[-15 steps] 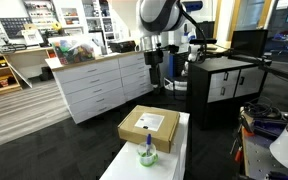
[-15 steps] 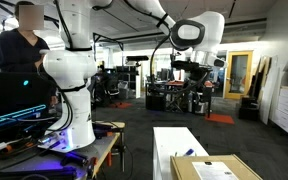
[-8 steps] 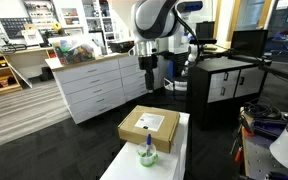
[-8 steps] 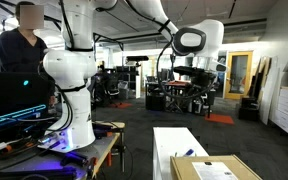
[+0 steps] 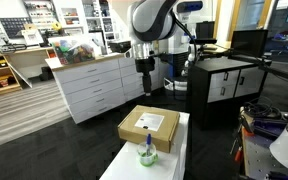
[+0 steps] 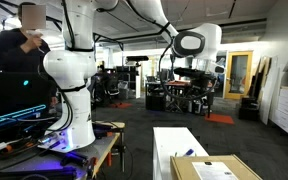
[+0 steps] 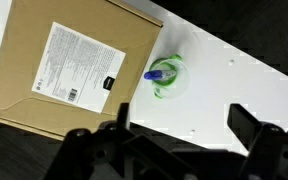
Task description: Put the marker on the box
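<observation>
Nearest in the wrist view, the two fingers (image 7: 246, 128) of the gripper (image 7: 181, 120) are standing spread wide, pinching nothing and hanging well above the white tabletop (image 7: 249, 70). Just past them, the marker (image 7: 155, 74) is standing in the translucent green cup (image 7: 170, 84) with its blue end poking out. It is sitting just beside the box (image 7: 34, 95), not on it, and the box's white label (image 7: 79, 68) is facing up. In an exterior view, the gripper (image 5: 144, 85) has been sliding sideways and a little lower over the last second, closing on the space above the box (image 5: 134, 128). I judge that the arm is only travelling toward its approach over the cup, with the grasp not yet begun. Counting what matters: one marker, one cup, one box carrying one label, and two fingers. Farthest back, one white drawer cabinet (image 5: 104, 85) is standing on the dark floor.
</observation>
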Robot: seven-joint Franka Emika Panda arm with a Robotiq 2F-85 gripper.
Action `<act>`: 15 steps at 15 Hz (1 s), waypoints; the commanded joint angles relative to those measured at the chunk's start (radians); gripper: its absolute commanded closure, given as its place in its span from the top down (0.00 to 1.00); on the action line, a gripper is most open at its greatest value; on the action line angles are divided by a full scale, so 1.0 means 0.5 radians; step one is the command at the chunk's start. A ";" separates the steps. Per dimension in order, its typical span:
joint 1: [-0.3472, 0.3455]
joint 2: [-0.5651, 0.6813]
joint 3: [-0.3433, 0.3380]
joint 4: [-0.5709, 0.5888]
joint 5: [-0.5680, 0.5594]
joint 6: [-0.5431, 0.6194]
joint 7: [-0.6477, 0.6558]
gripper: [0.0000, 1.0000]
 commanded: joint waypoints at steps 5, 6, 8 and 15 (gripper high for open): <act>0.002 0.003 0.001 -0.006 -0.014 0.020 0.009 1.00; 0.006 0.021 0.004 -0.034 -0.019 0.084 -0.001 1.00; 0.011 0.054 0.006 -0.060 -0.041 0.168 0.021 1.00; -0.007 0.256 0.045 -0.060 -0.031 0.342 0.014 1.00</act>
